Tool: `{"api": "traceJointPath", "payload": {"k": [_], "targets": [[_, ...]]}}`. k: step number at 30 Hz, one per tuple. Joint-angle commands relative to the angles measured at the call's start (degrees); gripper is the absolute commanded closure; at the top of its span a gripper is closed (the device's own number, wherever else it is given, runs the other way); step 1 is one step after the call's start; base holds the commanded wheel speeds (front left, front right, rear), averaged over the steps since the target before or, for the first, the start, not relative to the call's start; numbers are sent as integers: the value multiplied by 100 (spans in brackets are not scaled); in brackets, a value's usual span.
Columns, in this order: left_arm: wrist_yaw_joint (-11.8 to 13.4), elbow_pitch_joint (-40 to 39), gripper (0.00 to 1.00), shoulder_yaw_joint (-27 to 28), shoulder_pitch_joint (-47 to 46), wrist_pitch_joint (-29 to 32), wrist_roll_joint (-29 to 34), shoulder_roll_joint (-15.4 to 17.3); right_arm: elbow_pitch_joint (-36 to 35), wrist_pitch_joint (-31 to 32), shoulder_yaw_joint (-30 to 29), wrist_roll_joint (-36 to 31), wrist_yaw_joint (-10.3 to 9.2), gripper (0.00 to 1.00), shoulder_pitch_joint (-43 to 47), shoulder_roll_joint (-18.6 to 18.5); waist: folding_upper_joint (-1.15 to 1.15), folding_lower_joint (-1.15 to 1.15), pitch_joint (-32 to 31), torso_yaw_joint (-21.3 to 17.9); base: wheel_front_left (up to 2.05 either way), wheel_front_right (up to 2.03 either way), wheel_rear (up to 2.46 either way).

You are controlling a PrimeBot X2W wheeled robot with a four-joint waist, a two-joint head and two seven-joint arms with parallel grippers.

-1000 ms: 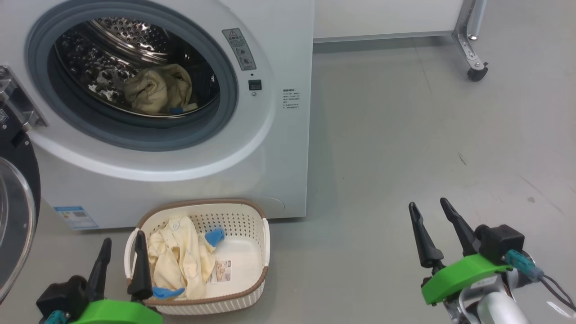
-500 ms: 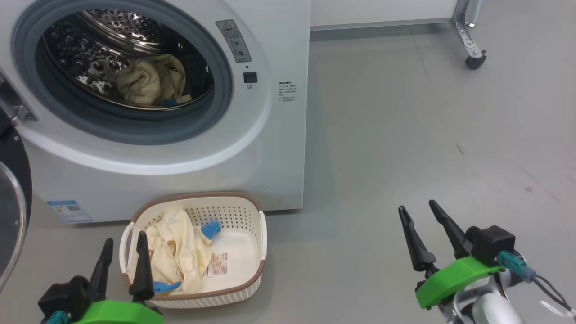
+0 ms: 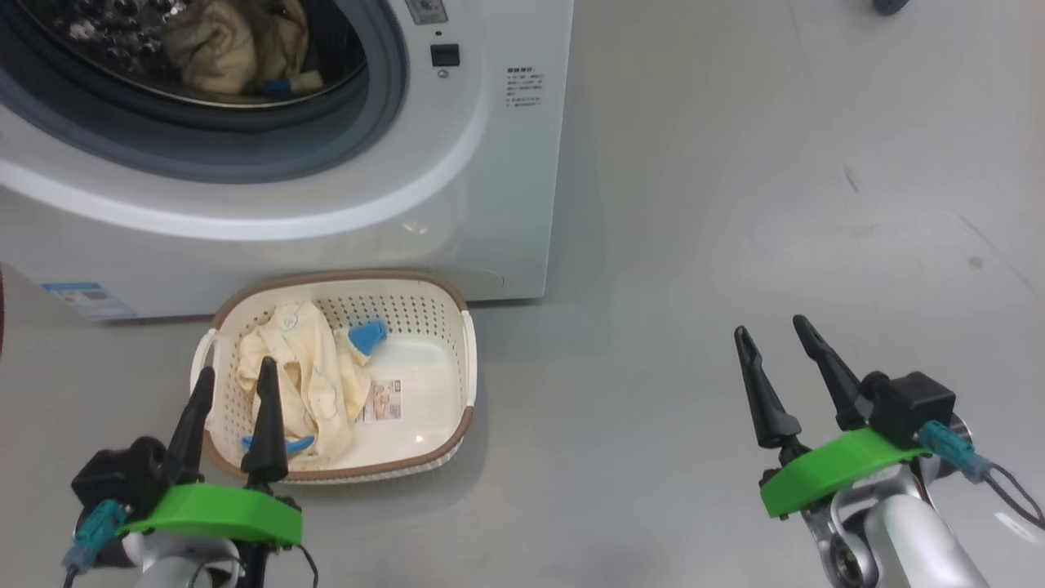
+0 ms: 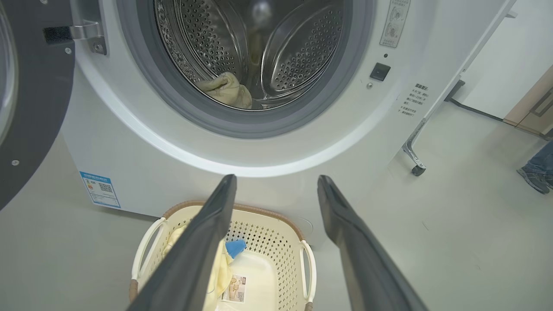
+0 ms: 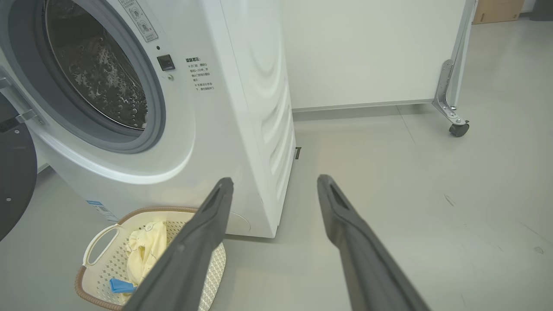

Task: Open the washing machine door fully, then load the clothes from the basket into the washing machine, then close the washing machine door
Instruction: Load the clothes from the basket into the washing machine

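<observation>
The washing machine (image 3: 457, 163) stands at the upper left, and its open drum holds a pale yellow garment (image 3: 216, 45) with a bit of blue. Its door (image 4: 39, 108) is swung open to the left, black rim showing. The cream basket (image 3: 459, 359) sits on the floor before the machine, holding yellow clothes (image 3: 298, 367) and a blue piece (image 3: 367, 335). My left gripper (image 3: 236, 369) hovers open over the basket's near left corner, nothing between its fingers. My right gripper (image 3: 771, 327) stands open and empty over bare floor, far to the basket's right.
Grey floor stretches to the right of the machine. A white panel on a metal leg with a caster (image 5: 458, 128) stands behind and to the right. A person's shoe (image 4: 535, 178) shows at the far right of the left wrist view.
The head camera has tilted down, so the machine and basket slid up the picture. Both grippers remain open and empty, and the clothes lie as before.
</observation>
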Motion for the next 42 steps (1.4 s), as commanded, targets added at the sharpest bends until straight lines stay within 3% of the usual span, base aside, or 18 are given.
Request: {"api": "traceJointPath", "payload": {"k": [1,11,25,42], "targets": [[-20,-58,0,131,-383,-63,-70,210,-256,-39,70,-94,3,0,-331,-47,0,-1,483,9,0,0,0],[-20,564,0,-169,-1235,-63,-286,523,-478,-48,55,-203,3,0,-640,-47,0,-1,1499,-85,0,0,0],[-20,2170,0,-838,-2825,-52,-764,1248,-735,-61,234,-162,3,0,-1031,-47,0,-1,2915,-465,0,0,0],[-20,4211,0,-2015,-4993,1041,-1656,2246,-1115,-63,648,233,3,0,-1265,-47,0,-1,4118,-1142,0,0,0]]}}
